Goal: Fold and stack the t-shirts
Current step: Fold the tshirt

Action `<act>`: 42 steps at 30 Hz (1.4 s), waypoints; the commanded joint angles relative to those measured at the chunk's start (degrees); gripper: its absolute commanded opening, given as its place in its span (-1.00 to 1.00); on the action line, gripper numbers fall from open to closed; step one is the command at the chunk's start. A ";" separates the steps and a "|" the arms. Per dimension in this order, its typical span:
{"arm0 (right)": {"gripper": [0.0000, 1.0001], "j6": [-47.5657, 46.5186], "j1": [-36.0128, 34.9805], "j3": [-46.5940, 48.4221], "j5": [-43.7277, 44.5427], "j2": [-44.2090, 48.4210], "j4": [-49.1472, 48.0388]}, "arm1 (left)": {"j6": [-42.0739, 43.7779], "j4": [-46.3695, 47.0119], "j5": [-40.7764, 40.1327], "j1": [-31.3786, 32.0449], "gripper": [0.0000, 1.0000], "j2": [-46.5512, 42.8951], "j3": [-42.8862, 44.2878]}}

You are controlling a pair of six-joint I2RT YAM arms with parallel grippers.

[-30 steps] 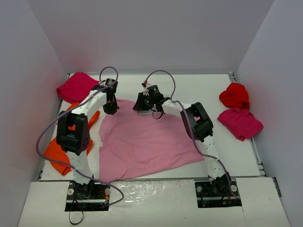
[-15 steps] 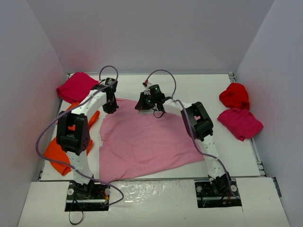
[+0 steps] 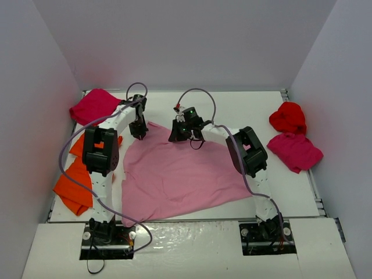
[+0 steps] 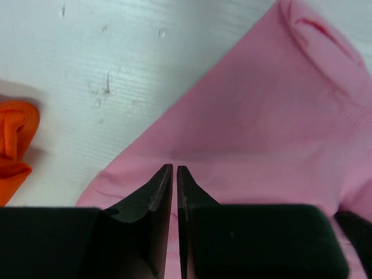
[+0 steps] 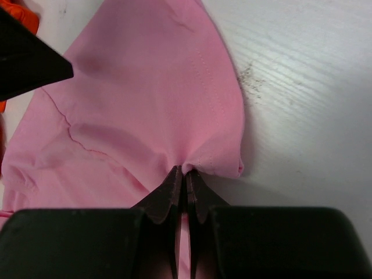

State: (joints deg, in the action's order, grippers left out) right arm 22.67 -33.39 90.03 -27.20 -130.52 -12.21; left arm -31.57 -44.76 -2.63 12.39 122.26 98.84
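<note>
Seen from overhead, a light pink soft cloth t-shirt [image 3: 180, 174] lies spread on the white table [image 3: 244, 110]. Both pincers sit at its far edge, so the shirt stretches away on their near side. The left gripper [image 3: 139, 131] is at the shirt's far-left corner, and the right gripper [image 3: 178, 137] is just to its right on the same edge. From above, neither pincer's jaws can be made out.

The right wrist view shows black fingertips [image 5: 174, 180] clenched together, with a puckered fold of pink hem caught between them. In the left wrist view the tips stand nearly together over pink cloth, with only a thin slit between. Whether cloth is pinched there cannot be told.

To the left of that pincer lies a crumpled orange t-shirt [image 4: 14, 139]. Only the overhead view shows a magenta-crimson t-shirt [image 3: 93, 106] beyond the left pincer. Well to the right of the right pincer it also shows a bright red t-shirt [image 3: 288, 118] and a second magenta-crimson t-shirt [image 3: 294, 151].
</note>
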 commanded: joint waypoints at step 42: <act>-1.00 -2.29 -1.23 1.03 -1.45 3.07 0.26 | 1.35 -4.82 43.56 -16.88 -0.03 21.52 8.46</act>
State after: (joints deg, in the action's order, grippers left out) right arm 20.51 -34.59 89.97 -27.07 -129.75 -9.98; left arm -34.61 -46.19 53.27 -5.44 138.80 110.39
